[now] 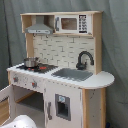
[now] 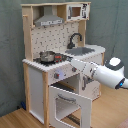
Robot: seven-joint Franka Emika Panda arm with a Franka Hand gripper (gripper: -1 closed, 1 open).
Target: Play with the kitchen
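arm [image 2: 97,74] drawing back from stove knobs [image 2: 59,75] | toy kitchen [image 1: 60,70] oven door [image 2: 70,102] hanging open | tool state: cannot tell

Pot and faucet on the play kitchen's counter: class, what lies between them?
Between the pot and the black faucet lie the stove's dark cooktop with a red burner, then the sink basin. The first exterior view shows this best.

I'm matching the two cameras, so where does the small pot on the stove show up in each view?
First exterior view: the pot sits at left of centre, on the stove's far-left corner.
Second exterior view: the pot sits left of centre, ahead of the arm.
Shared landmark: the black faucet by the sink.
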